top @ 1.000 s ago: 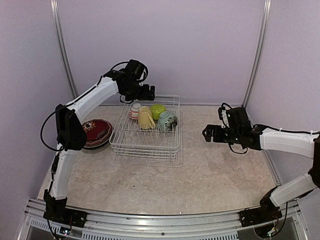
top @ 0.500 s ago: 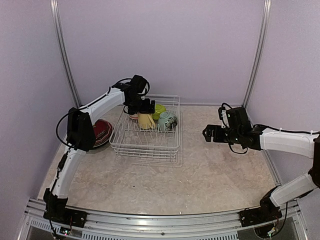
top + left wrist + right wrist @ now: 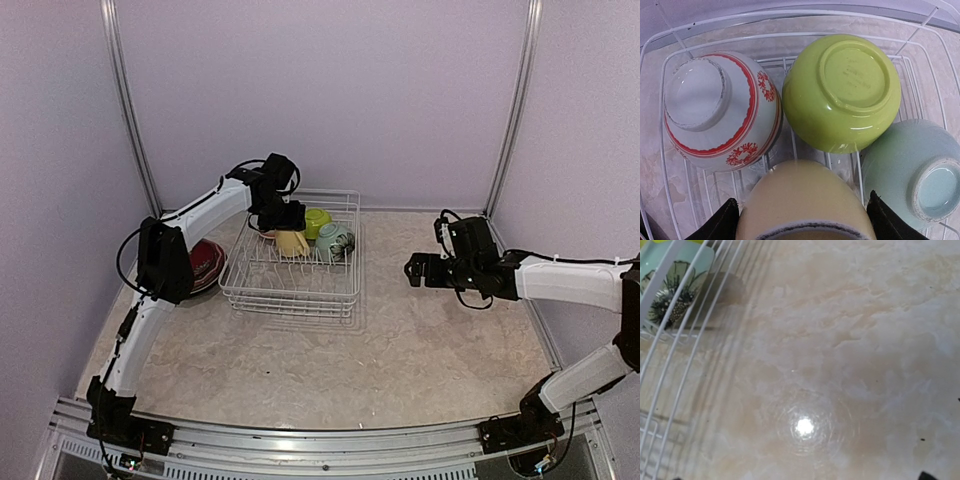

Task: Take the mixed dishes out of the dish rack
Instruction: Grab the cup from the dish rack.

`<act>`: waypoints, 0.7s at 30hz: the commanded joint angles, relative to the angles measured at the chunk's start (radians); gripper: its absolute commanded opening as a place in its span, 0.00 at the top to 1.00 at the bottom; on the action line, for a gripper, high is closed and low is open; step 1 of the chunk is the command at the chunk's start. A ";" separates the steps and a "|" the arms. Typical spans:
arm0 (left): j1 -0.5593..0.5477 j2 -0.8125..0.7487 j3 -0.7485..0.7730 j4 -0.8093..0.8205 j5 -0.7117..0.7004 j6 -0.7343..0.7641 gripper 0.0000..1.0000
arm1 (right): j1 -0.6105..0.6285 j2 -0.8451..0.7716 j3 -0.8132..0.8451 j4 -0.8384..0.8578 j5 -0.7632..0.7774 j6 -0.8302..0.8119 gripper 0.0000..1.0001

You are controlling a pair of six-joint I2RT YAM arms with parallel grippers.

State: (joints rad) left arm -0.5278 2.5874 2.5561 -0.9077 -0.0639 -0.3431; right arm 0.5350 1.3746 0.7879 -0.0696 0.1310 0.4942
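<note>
The white wire dish rack [image 3: 290, 292] holds a pale yellow mug [image 3: 293, 243], a lime green bowl [image 3: 318, 219] and a pale green bowl [image 3: 334, 240]. My left gripper [image 3: 288, 222] is low inside the rack, closed on the mug, with a finger [image 3: 722, 224] on each side of it. The left wrist view also shows the upturned lime bowl [image 3: 842, 92], a white bowl with red pattern [image 3: 720, 110] and the pale green bowl [image 3: 912, 172]. My right gripper [image 3: 413, 269] is open and empty over the table, right of the rack.
A dark red plate [image 3: 206, 262] lies on the table left of the rack, partly behind my left arm. The right wrist view shows the rack's wires [image 3: 670, 365] and the flowered pale green bowl [image 3: 672, 295] at its left edge, and bare marble table [image 3: 865, 340].
My left gripper has come down from above the rack's back left corner into the rack, over the mug. The right arm has barely moved.
</note>
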 commanded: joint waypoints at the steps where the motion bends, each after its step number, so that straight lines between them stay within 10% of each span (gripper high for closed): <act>1: -0.011 -0.038 0.017 -0.015 -0.017 0.016 0.68 | 0.013 0.014 0.022 -0.014 0.004 -0.006 0.00; 13: -0.015 -0.206 -0.021 -0.018 0.016 0.014 0.99 | 0.014 0.036 0.050 0.005 -0.033 -0.002 0.00; 21: -0.002 -0.334 -0.096 0.001 0.127 -0.038 1.00 | 0.014 0.067 0.097 0.018 -0.085 0.012 0.00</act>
State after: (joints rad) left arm -0.5354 2.3619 2.4981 -0.9585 -0.0284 -0.3408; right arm 0.5350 1.4170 0.8406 -0.0681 0.0875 0.4953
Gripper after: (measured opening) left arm 0.746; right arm 0.997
